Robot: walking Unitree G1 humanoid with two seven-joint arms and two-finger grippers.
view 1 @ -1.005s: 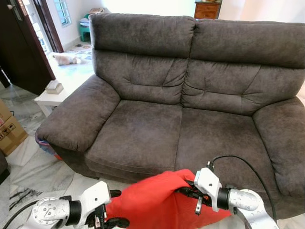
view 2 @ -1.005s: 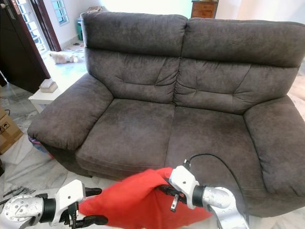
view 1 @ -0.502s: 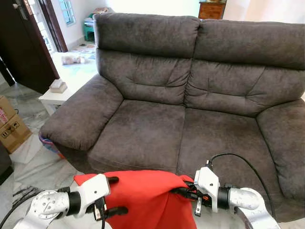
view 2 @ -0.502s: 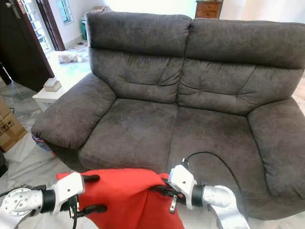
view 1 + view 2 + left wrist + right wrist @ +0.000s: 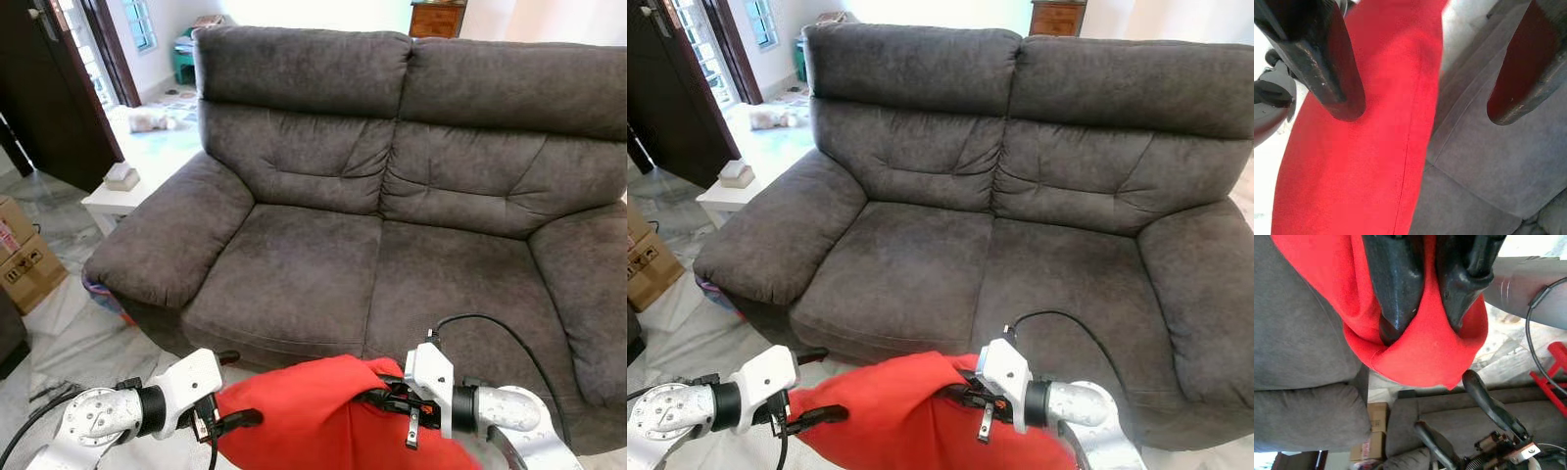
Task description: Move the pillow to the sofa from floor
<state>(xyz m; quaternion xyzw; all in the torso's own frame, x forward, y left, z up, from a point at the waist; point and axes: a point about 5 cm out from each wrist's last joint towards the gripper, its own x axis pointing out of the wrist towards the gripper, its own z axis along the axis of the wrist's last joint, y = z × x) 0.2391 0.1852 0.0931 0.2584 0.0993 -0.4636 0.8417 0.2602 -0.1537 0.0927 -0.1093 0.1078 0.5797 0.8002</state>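
Observation:
The red pillow (image 5: 304, 416) hangs in front of the dark grey sofa (image 5: 294, 274), just below the front edge of its seat. My right gripper (image 5: 380, 396) is shut on a pinched fold of the pillow's right upper edge; the right wrist view shows both fingers (image 5: 1396, 289) clamped on the red fabric (image 5: 1425, 357). At the pillow's left edge my left gripper (image 5: 233, 389) stands open, fingers spread wide. In the left wrist view one finger (image 5: 1327, 63) lies over the red pillow (image 5: 1376, 147) and the other over the sofa cushion.
A white side table (image 5: 103, 201) with a small box (image 5: 121, 176) stands left of the sofa's armrest. A cardboard box (image 5: 24, 259) sits on the marble floor (image 5: 69, 333) at far left, next to a dark door (image 5: 49, 98).
The pillow's left corner, which lay stretched over my left gripper, has drawn back to the right and sagged. The left gripper's fingers are still spread. The right gripper keeps its hold.

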